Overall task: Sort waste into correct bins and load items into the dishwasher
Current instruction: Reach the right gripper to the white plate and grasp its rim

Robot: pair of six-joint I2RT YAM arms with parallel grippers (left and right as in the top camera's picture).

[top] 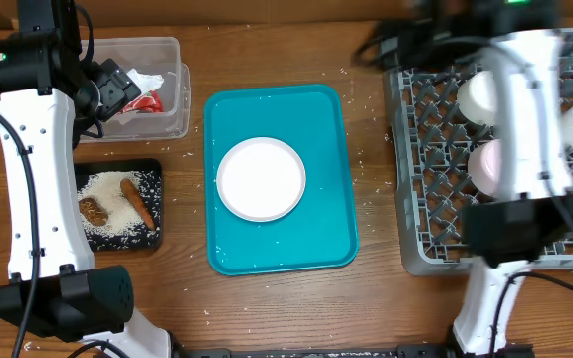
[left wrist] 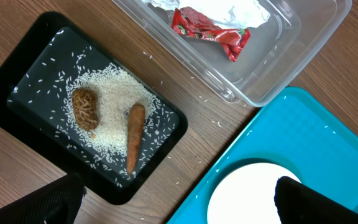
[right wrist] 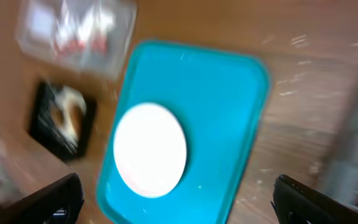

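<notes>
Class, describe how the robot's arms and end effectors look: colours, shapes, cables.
The left arm and right arm are white links with black joints and bases; black cables run alongside. A green light glows on the left arm. The left end effector and right end effector have black fingers.

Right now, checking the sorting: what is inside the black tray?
A carrot and a brown lump lie on loose rice. The black tray's floor beneath that pile is hidden.
</notes>
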